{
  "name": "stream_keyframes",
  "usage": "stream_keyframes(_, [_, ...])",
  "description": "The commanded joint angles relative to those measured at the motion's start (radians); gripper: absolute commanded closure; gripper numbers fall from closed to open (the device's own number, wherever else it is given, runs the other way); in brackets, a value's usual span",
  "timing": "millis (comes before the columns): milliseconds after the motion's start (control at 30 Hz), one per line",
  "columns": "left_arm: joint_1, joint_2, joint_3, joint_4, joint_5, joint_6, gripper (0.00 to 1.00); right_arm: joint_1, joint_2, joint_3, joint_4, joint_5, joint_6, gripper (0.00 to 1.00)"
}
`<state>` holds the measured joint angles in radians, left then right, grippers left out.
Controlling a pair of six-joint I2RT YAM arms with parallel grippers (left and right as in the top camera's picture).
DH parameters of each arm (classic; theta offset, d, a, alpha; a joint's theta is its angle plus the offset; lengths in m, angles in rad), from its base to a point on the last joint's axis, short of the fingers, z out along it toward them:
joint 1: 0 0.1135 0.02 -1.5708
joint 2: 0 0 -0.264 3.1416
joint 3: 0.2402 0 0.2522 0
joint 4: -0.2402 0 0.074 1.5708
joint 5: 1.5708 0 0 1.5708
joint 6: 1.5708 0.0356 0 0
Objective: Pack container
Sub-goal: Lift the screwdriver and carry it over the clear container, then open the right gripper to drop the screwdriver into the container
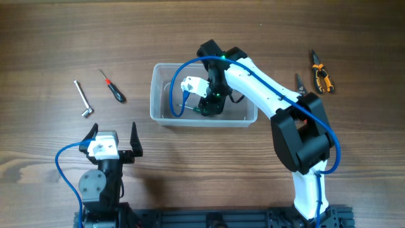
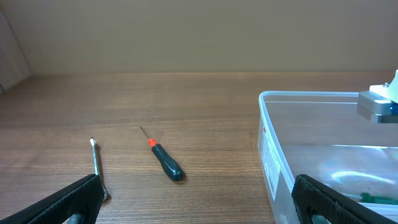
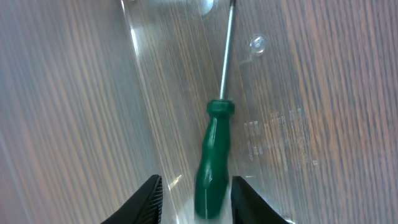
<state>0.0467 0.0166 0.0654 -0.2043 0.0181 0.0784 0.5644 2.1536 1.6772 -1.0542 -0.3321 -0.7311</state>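
The clear plastic container [image 1: 154,95] stands mid-table and also shows at the right of the left wrist view [image 2: 273,155]. My right gripper [image 1: 211,106] reaches down inside it. In the right wrist view its fingers [image 3: 194,199] are open around the handle of a green screwdriver [image 3: 214,155], which lies on the container floor [image 3: 273,124]; a gap shows on the left side. The green handle also shows in the left wrist view [image 2: 379,198]. My left gripper [image 1: 112,132] is open and empty near the front left, above bare wood [image 2: 199,205].
A red-and-black screwdriver [image 1: 114,87] [image 2: 163,158] and an L-shaped metal wrench [image 1: 83,99] [image 2: 96,165] lie left of the container. Orange-handled pliers [image 1: 321,73] and a small dark tool [image 1: 299,83] lie at the far right.
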Motion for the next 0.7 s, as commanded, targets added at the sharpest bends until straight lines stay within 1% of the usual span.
stream_keyframes(0, [-0.006,-0.002,-0.004,0.002,0.015,0.023,0.00,0.001,0.012,-0.002,-0.001,-0.001,0.045,0.62])
stream_keyframes(67, [-0.006,-0.002,-0.004,0.002,0.015,0.023,0.00,0.001,0.011,-0.001,-0.001,-0.002,0.066,0.62])
stream_keyframes(233, [-0.006,-0.002,-0.004,0.002,0.015,0.023,0.00,0.001,-0.026,0.040,-0.017,-0.009,0.169,0.63])
stream_keyframes(333, [-0.006,-0.002,-0.004,0.002,0.015,0.023,0.00,-0.001,-0.077,0.099,-0.035,-0.008,0.246,0.62])
stream_keyframes(367, [-0.006,-0.002,-0.004,0.002,0.015,0.023,0.00,-0.005,-0.109,0.147,-0.051,0.005,0.306,0.62])
stream_keyframes(433, [-0.006,-0.002,-0.004,0.002,0.015,0.023,0.00,-0.013,-0.151,0.203,-0.070,0.057,0.402,0.60])
stream_keyframes(467, [-0.006,-0.002,-0.004,0.003,0.015,0.023,0.00,-0.024,-0.185,0.241,-0.093,0.115,0.477,0.57])
stream_keyframes(500, [-0.006,-0.002,-0.004,0.003,0.015,0.023,0.00,-0.033,-0.206,0.264,-0.109,0.152,0.517,0.53])
stream_keyframes(533, [-0.006,-0.002,-0.004,0.002,0.015,0.023,0.00,-0.047,-0.231,0.290,-0.130,0.190,0.559,0.53])
stream_keyframes(667, [-0.006,-0.002,-0.004,0.002,0.015,0.023,0.00,-0.152,-0.356,0.320,-0.217,0.251,0.639,0.47])
